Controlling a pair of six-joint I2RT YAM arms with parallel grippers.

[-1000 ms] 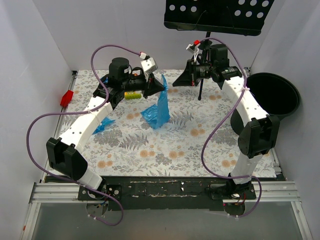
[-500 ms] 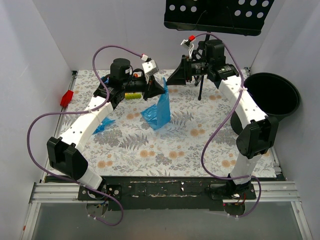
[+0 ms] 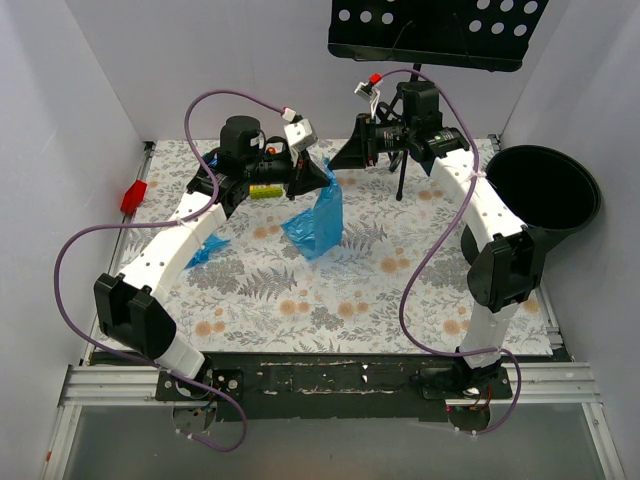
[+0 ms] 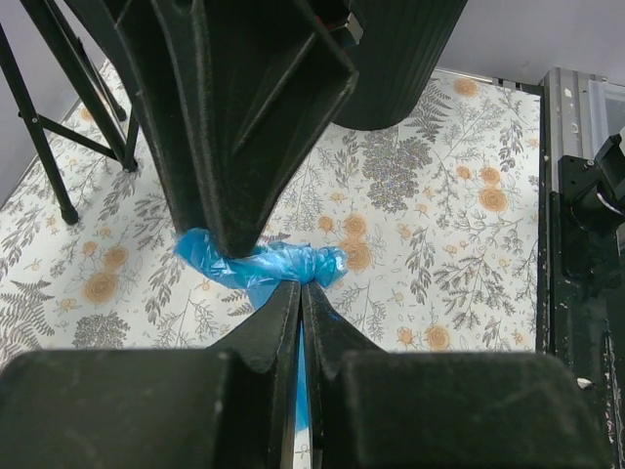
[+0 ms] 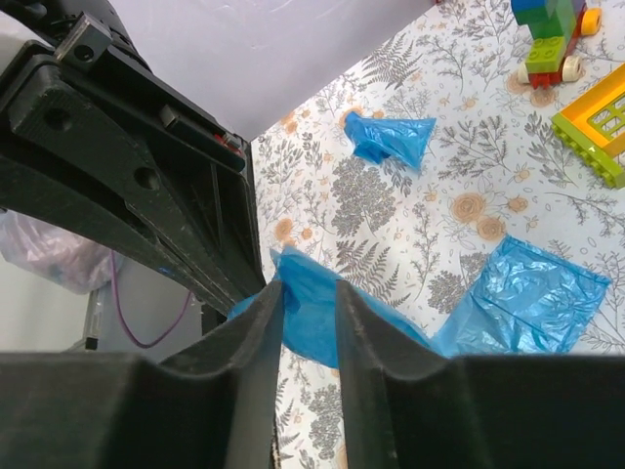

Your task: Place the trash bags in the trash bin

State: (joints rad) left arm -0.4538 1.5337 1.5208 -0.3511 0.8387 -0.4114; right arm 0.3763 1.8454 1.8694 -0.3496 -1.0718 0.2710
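My left gripper (image 3: 325,178) is shut on the top of a large blue trash bag (image 3: 318,220), which hangs from it down to the floral mat. In the left wrist view the jaws (image 4: 300,285) pinch the bunched blue film (image 4: 264,266). My right gripper (image 3: 336,157) is open right beside it, its fingers (image 5: 366,332) on either side of the bag's upper edge (image 5: 311,308). A second small blue bag wad (image 3: 205,252) lies on the mat at the left, also in the right wrist view (image 5: 391,139). The black trash bin (image 3: 560,200) stands at the far right, away from both grippers.
A black perforated music stand (image 3: 435,30) on a tripod (image 3: 400,185) stands at the back, close behind the right gripper. Toy blocks (image 5: 552,29) and a yellow-green piece (image 5: 596,122) lie at the back left. A red item (image 3: 132,196) sits at the mat's left edge.
My right gripper has moved left toward the left gripper and now straddles the bag's top. The left gripper and the hanging bag have stayed nearly still.
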